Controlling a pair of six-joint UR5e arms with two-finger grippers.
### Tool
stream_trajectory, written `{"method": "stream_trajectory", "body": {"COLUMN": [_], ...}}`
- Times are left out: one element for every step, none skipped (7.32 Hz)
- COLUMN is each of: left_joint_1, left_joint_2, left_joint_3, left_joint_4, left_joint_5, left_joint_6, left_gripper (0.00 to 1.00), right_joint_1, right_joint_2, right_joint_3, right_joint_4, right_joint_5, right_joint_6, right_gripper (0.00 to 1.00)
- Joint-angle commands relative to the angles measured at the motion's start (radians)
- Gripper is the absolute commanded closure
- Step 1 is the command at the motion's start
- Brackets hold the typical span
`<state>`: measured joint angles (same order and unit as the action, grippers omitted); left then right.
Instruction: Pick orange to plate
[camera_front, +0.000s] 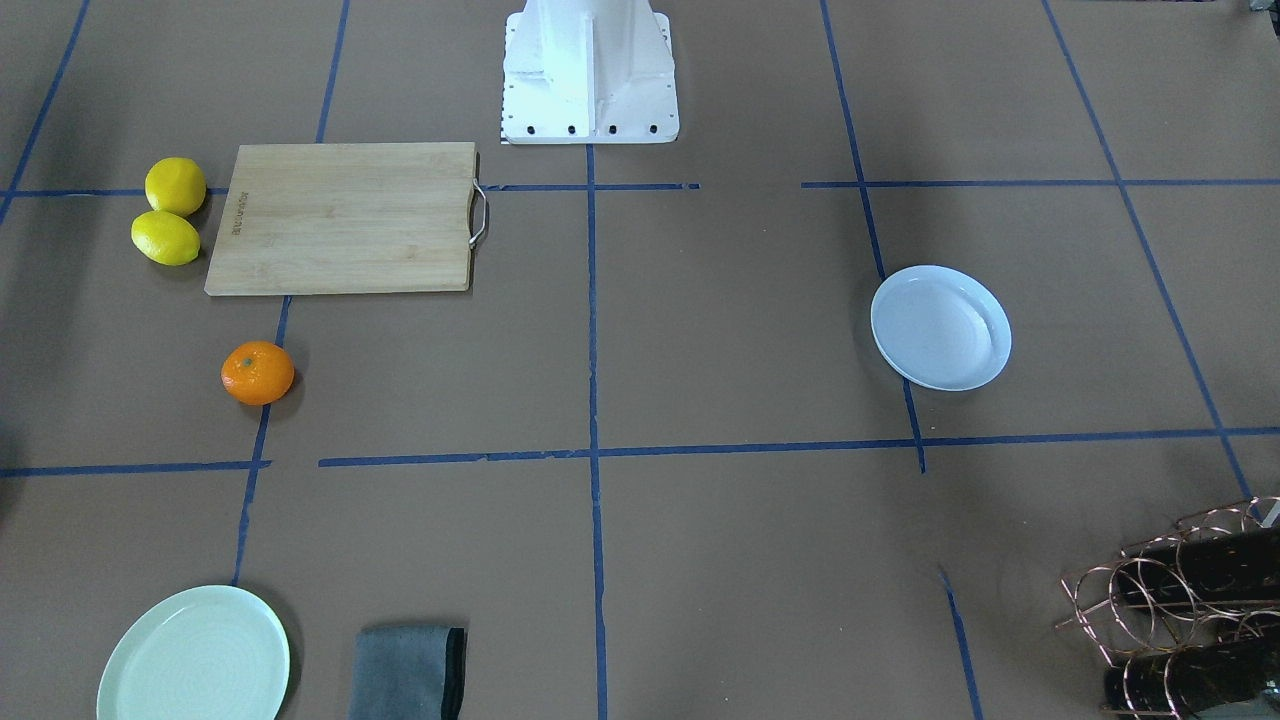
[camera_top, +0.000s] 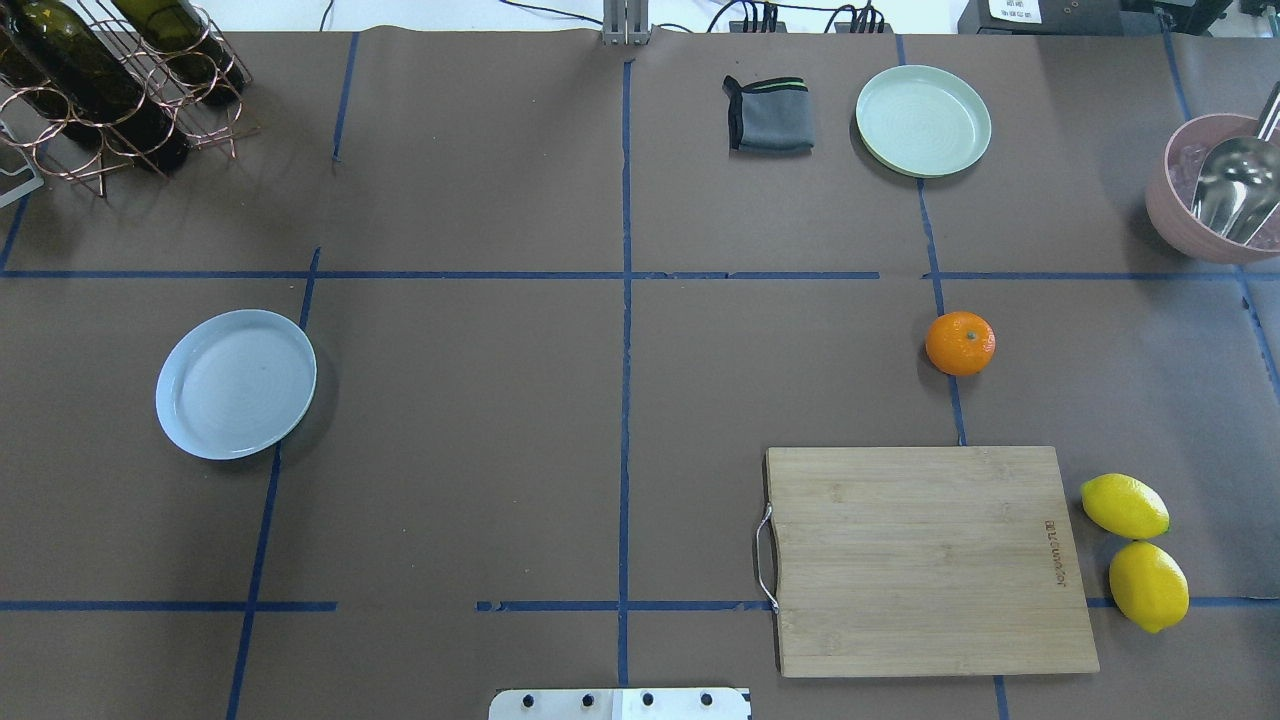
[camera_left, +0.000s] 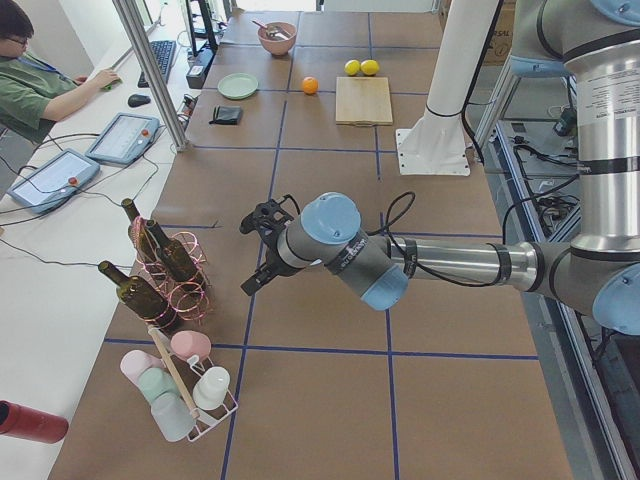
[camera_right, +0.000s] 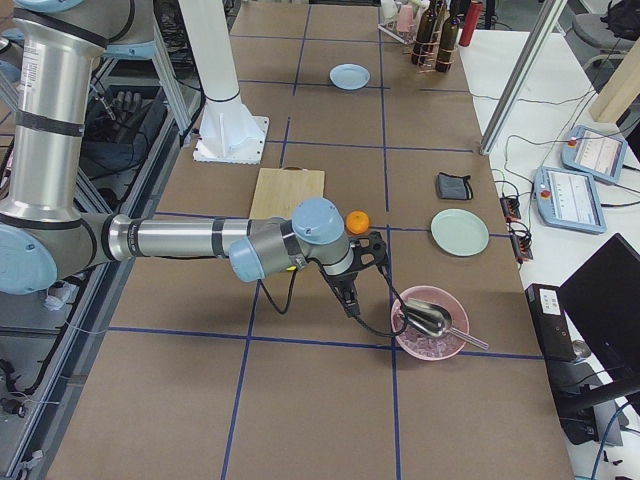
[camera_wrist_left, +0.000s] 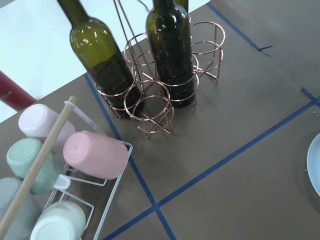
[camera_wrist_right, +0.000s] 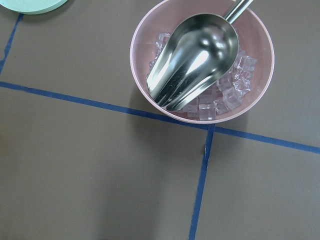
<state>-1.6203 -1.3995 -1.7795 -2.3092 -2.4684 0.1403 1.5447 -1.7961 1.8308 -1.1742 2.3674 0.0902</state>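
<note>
- I see the orange (camera_top: 960, 343) sitting on the bare table in the robot's right half, on a line of blue tape, with its green stem dot facing up.
- It lies just beyond the far edge of the cutting board (camera_top: 930, 560), apart from it, with nothing touching it.
- The plate (camera_top: 236, 384) is in the left half of the table, well apart from the orange, and nothing is on it.
- The left gripper (camera_left: 255, 255) shows only in the side view, hanging above the table near the bottle rack (camera_wrist_left: 165, 75); I cannot tell how its jaws stand.
- The right gripper (camera_right: 362, 278) also shows only in a side view, above the table between the orange and the pink bowl (camera_top: 1165, 215); I cannot tell its jaws either.
- The right wrist camera looks straight down on that bowl, which holds ice cubes (camera_wrist_right: 235, 85) and a metal scoop (camera_wrist_right: 192, 62).
- Two lemons (camera_top: 1124, 505) lie side by side just right of the cutting board.
- A green plate (camera_top: 923, 120) and a folded grey cloth (camera_top: 768, 115) sit next to each other along the far edge.
</note>
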Motion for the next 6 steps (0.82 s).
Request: {"method": "stream_trajectory", "body": {"left_joint_1": [0.124, 0.178, 0.248, 0.322, 0.395, 0.489], "left_joint_2": [0.034, 0.052, 0.063, 0.071, 0.08, 0.079], "left_joint_3": [-0.003, -0.009, -0.009, -0.009, -0.009, -0.008], "left_joint_4": [-0.067, -0.137, -0.151, -0.192, -0.222, -0.272], "left_joint_5": [-0.066, 0.031, 0.095, 0.174, 0.215, 0.289], "left_joint_6": [-0.245, -0.389, -0.495, -0.601, -0.707, -0.878], "left_gripper": [0.0, 0.0, 0.0, 0.0, 0.1, 0.27], "right_joint_1": [0.0, 0.0, 0.0, 0.0, 0.0, 0.0], "right_joint_2": [-0.008, -0.008, -0.008, -0.008, -0.008, -0.008], "right_joint_3": [-0.002, -0.004, -0.005, -0.017, -0.019, -0.022], "right_joint_4": [0.028, 0.028, 0.028, 0.036, 0.036, 0.036], "right_joint_5": [0.003, 0.001, 0.001, 0.001, 0.001, 0.001], "right_joint_6": [0.006, 0.006, 0.006, 0.006, 0.006, 0.006], "right_gripper": [0.0, 0.0, 0.0, 0.0, 0.0, 0.0]}}
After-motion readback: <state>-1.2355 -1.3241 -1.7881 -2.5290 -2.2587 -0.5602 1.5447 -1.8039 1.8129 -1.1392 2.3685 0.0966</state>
